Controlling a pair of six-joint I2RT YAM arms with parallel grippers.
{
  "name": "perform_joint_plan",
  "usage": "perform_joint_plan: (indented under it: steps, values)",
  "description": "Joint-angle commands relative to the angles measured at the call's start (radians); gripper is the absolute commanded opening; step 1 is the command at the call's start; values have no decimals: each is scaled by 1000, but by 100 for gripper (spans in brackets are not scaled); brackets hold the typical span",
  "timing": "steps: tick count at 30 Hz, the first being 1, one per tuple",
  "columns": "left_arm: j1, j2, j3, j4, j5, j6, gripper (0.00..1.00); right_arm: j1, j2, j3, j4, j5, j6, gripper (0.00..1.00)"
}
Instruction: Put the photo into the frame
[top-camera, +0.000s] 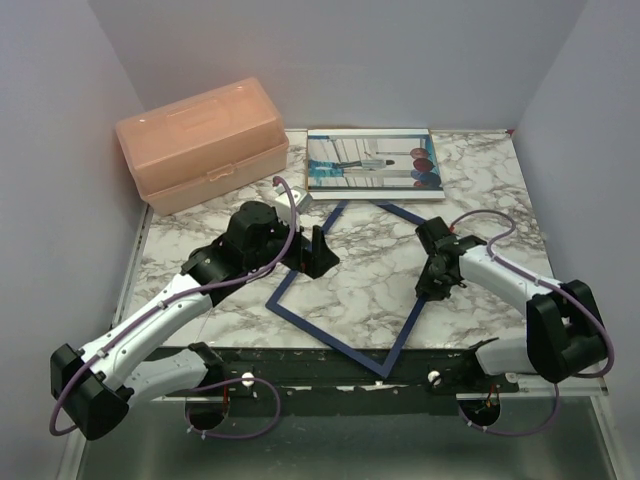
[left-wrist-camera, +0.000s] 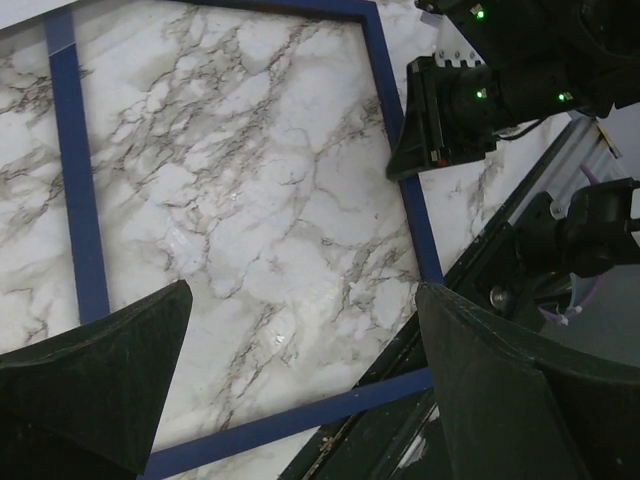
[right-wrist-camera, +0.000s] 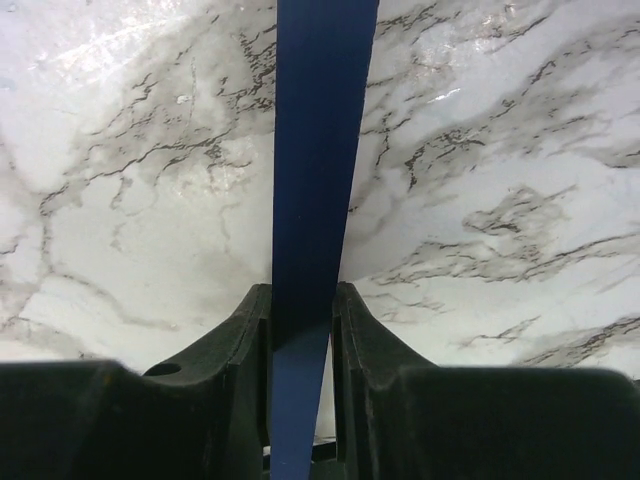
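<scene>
White marble table (top-camera: 480, 190) with grey lines fills the middle, and pale purple walls (top-camera: 60, 80) stand around it. On the table lies the big thin navy blue picture frame (top-camera: 327, 340), flat and turned like a diamond, with one corner at the table's near edge. The right arm comes in from the right of the frame, bent at the elbow, with its wrist tipped down. The right gripper (right-wrist-camera: 300, 300) is pinched tight on the frame's right bar, one black finger on each side of the blue strip. The left arm stretches out long and low from the left of the frame. The left gripper (left-wrist-camera: 300, 300) points mostly sideways over the frame's left side, its two fingers spread wide and holding nothing. The rectangular photo (top-camera: 372, 165) with red and blue balloons lies flat just past the frame's far side, away from both grippers. The peach plastic box (top-camera: 200, 140) with its lid shut sits to the far left of the frame, well apart from it
</scene>
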Motion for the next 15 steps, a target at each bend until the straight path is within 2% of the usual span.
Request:
perform_joint_plan:
  steps: [1, 5, 6, 15]
  values:
    - [-54, 35, 33, -3, 39, 12, 98, 7, -76, 54, -12, -8, -19, 6]
    - [-111, 113, 73, -11, 37, -26, 99, 8, -118, 105, -51, -42, -22, 4]
    - [-125, 139, 86, -11, 35, -40, 98, 7, -129, 112, -60, -52, -23, 1]
    - [-236, 423, 234, -61, 97, -99, 98, 7, -229, 140, -91, -123, -25, 1]
